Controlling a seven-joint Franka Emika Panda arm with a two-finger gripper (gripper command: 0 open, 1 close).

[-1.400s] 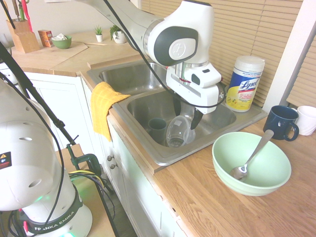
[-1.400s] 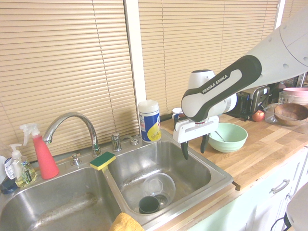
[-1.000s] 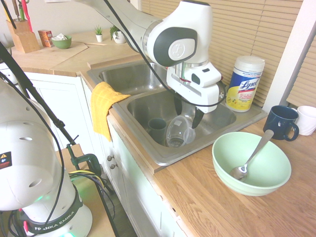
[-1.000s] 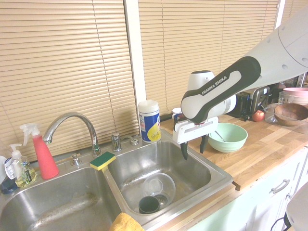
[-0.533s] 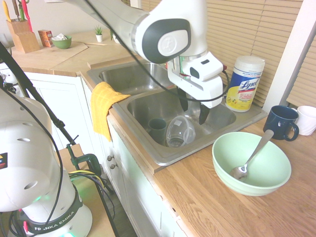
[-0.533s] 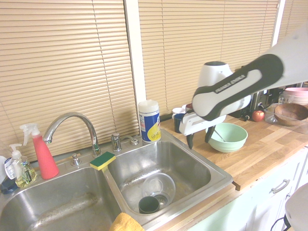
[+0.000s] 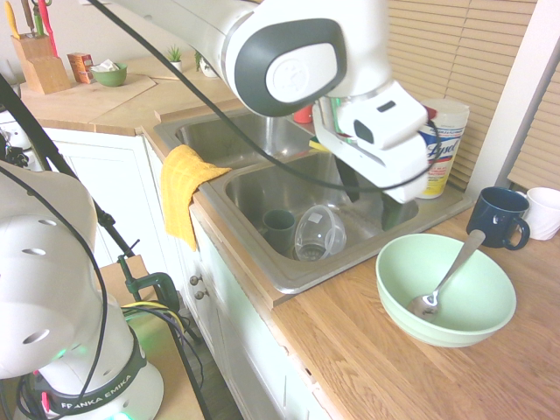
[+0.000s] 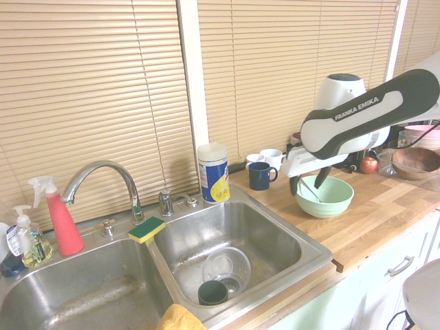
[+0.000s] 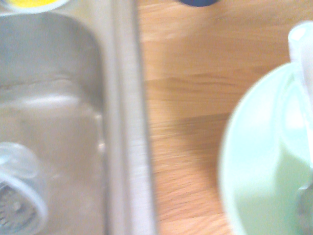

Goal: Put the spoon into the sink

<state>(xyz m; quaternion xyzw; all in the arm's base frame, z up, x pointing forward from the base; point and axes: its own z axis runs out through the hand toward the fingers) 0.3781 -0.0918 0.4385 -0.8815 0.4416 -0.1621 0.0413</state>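
- Arm: since the earlier frames, it has travelled from over the sink [image 7: 296, 281] toward the green bowl [image 7: 490, 302]; bowl and spoon have stayed in place.
- Fingers [image 8: 294, 185]: spread apart, with nothing between them, hanging above and beside the green bowl in the second exterior view.
- Spoon [image 7: 461, 261]: slim, silvery metal, with a long straight handle and a small oval head. The head lies low inside the green bowl; the handle slants up across the rim, its rounded tip projecting beyond it. Bright highlights mark the metal; the wrist view shows it pale and blurred, cut by the picture's edge.
- Green bowl: round, pale green, upright on the wooden desk [image 7: 350, 337], near the sink.
- Sink: brushed steel, two basins. The basin nearer the green bowl contains a clear container [image 8: 230, 267] and a dark cup [image 8: 213, 293], close together.
- Blue mug [image 8: 260, 176]: upright on the desk, near the green bowl.
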